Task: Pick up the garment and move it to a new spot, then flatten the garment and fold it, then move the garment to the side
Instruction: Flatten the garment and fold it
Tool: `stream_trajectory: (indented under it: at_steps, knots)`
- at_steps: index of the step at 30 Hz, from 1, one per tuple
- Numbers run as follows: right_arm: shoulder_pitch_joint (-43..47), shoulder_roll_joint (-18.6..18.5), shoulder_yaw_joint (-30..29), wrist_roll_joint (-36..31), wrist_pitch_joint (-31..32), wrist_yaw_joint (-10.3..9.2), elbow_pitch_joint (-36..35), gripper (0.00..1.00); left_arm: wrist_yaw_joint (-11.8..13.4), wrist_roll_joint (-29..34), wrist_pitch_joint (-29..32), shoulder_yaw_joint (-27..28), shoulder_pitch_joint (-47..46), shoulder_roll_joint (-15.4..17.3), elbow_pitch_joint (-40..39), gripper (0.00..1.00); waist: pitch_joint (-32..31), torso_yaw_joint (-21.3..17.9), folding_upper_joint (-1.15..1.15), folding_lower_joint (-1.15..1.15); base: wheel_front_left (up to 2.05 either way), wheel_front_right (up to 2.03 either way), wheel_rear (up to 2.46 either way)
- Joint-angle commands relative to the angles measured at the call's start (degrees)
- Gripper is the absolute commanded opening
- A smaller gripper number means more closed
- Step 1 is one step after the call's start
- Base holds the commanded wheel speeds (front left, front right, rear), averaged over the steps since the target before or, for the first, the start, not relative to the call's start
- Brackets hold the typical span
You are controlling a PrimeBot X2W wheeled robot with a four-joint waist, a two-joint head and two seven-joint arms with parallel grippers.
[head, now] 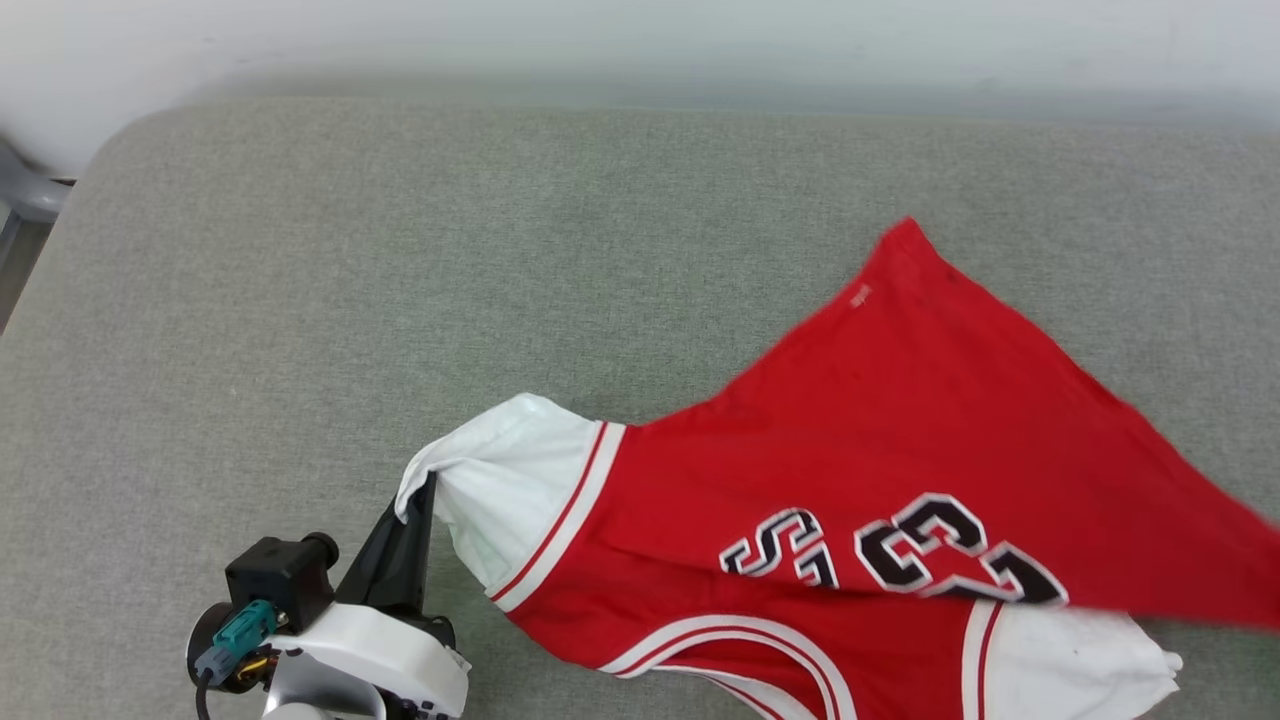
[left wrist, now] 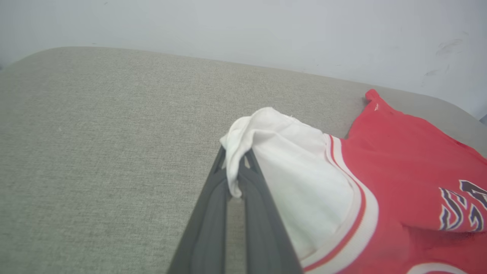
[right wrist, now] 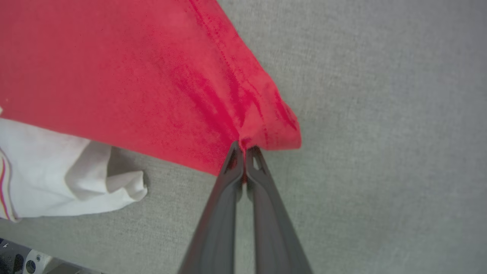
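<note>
1. Garment (head: 900,450): red jersey, lettered front up, lying on the right, near part of the grey fabric surface (head: 300,250). The collar faces the robot and one red hem corner points away.
2. Long axis: runs left to right, drawn out between the two pincers.
3. Left pincer (left wrist: 235,163): clenched, pinching the bunched edge of the white sleeve (head: 500,480).
4. Right pincer (right wrist: 243,152): clenched, fingers together on a red corner of the garment.

A grey woven upholstered surface (head: 400,250) with rounded corners stood against a pale, faintly scuffed wall (left wrist: 266,30). The light was soft and even, with little shadow.
</note>
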Motion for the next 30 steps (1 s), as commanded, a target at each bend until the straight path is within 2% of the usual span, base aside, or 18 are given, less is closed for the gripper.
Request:
stream_trajectory:
  at_steps: [1, 7, 12, 14, 20, 24, 27, 28, 30]
  knots:
    - [3.0, 1.3, -1.5, -0.5, 0.4, -0.08, -0.5, 0.00, 0.3, -0.1, 0.1, 0.2, 0.6, 0.2, -0.1, 0.00, -0.3, -0.4, 0.00, 0.01, 0.00, 0.00, 0.00]
    - [14.5, 8.3, -6.2, -2.4, 4.6, -0.08, -1.7, 0.00, 0.4, 0.1, 0.4, 0.0, 0.3, 0.5, 0.0, 0.00, -0.2, -0.7, 0.00, 0.01, 0.00, 0.00, 0.00]
    - [16.5, 13.1, -8.1, -3.2, 4.9, -0.07, -3.5, 0.00, 0.3, 0.3, 0.5, -0.3, -0.3, 0.7, 0.3, 0.00, -0.3, -0.8, 0.00, 0.01, 0.00, 0.00, 0.00]
    - [15.1, 13.8, -9.7, -3.9, 3.8, -0.06, -5.1, 1.00, 0.4, 0.4, 0.5, -0.4, -0.4, 0.8, 0.3, 0.00, -0.4, -0.9, 0.00, 0.01, 0.00, 0.00, 0.00]
    - [10.6, 12.0, -13.1, -6.6, 2.1, -0.07, -12.0, 1.00, 0.6, 0.7, 0.7, -0.9, -0.6, 0.7, -0.2, 0.00, -0.6, -0.6, 0.00, 0.01, 0.00, 0.00, 0.00]
    - [4.8, 8.7, -13.9, -7.3, 2.8, -0.07, -16.9, 1.00, 0.8, 1.1, 0.8, -1.3, -1.6, 0.5, -1.0, 0.00, 0.6, 0.1, 0.00, 0.01, 0.00, 0.00, 0.00]
    - [-1.6, 5.0, -11.5, -7.8, 4.6, -0.07, -19.1, 1.00, 0.7, 1.6, 0.9, -1.7, -2.7, 0.2, -1.5, 0.00, 2.1, 1.1, 0.00, 0.01, 0.00, 0.00, 0.00]
    - [-6.7, 2.9, -8.6, -7.4, 6.0, -0.07, -19.7, 1.00, 0.7, 1.9, 0.8, -1.9, -3.5, -0.1, -1.9, 0.00, 3.2, 1.8, 0.00, 0.01, 0.00, 0.00, 0.00]
    - [-11.4, 1.0, -4.6, -7.1, 8.7, -0.07, -19.6, 1.00, 0.6, 2.3, 0.8, -2.2, -4.3, -0.4, -2.3, 0.00, 4.3, 2.6, 0.00, 0.01, 0.00, 0.00, 0.00]
